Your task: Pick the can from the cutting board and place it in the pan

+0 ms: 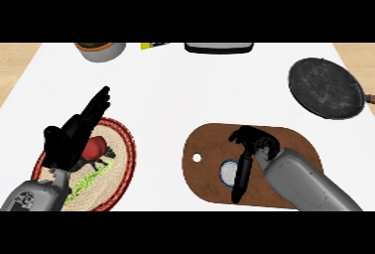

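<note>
A brown cutting board [209, 141] lies at the lower middle of the white counter. On it stands the can, of which only a blue-rimmed pale top [229, 171] shows. My right hand [254, 144] hangs over the board with its fingers curved down beside and partly over the can; I cannot tell whether they touch it. The dark round pan [324, 88] sits at the far right, well away from the board. My left hand [73, 136] rests open at the left, fingers up, above a woven plate.
A woven plate [121, 154] with a red rim bears a red and green picture under my left hand. A grey pot [100, 51] with a plant, a yellow-green item [152, 45] and a black-and-white appliance [218, 47] line the back edge.
</note>
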